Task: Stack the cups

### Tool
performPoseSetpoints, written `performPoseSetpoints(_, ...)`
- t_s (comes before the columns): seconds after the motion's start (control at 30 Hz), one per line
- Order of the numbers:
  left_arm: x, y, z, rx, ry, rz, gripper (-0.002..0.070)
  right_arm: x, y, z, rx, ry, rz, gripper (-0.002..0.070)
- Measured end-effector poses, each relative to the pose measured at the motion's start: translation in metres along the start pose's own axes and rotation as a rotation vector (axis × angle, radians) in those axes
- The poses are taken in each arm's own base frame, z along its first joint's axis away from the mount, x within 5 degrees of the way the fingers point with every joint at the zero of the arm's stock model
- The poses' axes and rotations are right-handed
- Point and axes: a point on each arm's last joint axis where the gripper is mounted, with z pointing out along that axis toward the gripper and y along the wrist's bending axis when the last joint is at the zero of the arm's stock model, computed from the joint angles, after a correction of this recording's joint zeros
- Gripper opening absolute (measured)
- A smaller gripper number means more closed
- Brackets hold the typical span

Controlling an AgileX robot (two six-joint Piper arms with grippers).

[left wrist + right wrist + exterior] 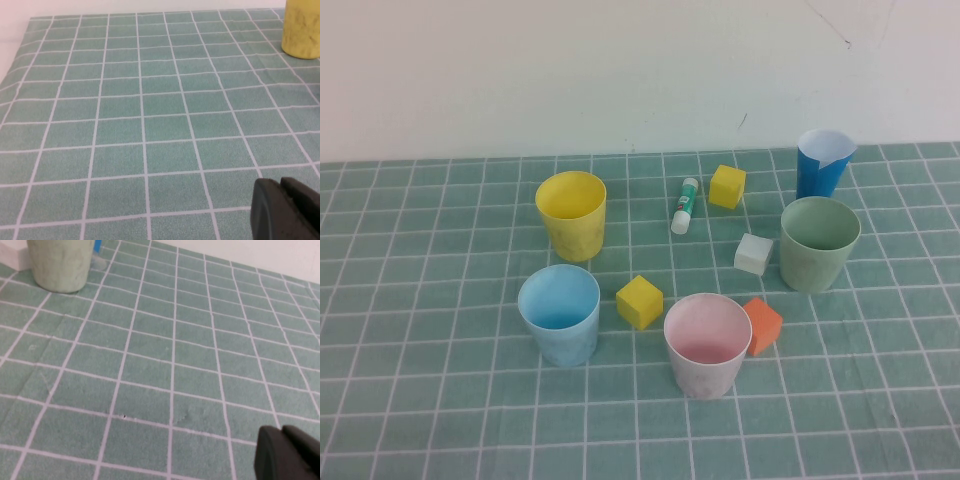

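Five cups stand upright and apart on the green checked cloth: a yellow cup (571,214) at back left, a light blue cup (559,314) at front left, a pale pink cup (707,344) at front centre, a pale green cup (819,242) at right and a bright blue cup behind it. Neither arm shows in the high view. My left gripper (279,181) is shut and empty over bare cloth, with the yellow cup (301,30) some way ahead. My right gripper (282,428) is shut and empty over bare cloth, with the green cup (60,265) far ahead.
A bright blue cup stands behind the green cup. A glue stick (685,205) lies at the back centre. Two yellow cubes (727,186) (639,301), a white cube (753,254) and an orange cube (761,325) lie among the cups. A white wall closes the back.
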Motion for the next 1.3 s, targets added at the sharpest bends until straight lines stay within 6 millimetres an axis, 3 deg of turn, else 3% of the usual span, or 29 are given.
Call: performPoseSetpoints(1.3, 0.0001, -0.0015, 0.0000, 0.027, 0.002, 0.008, -0.0002, -0.0001, 0.0002, 0.0000, -0.002, -0.001, 0.005, -0.0002)
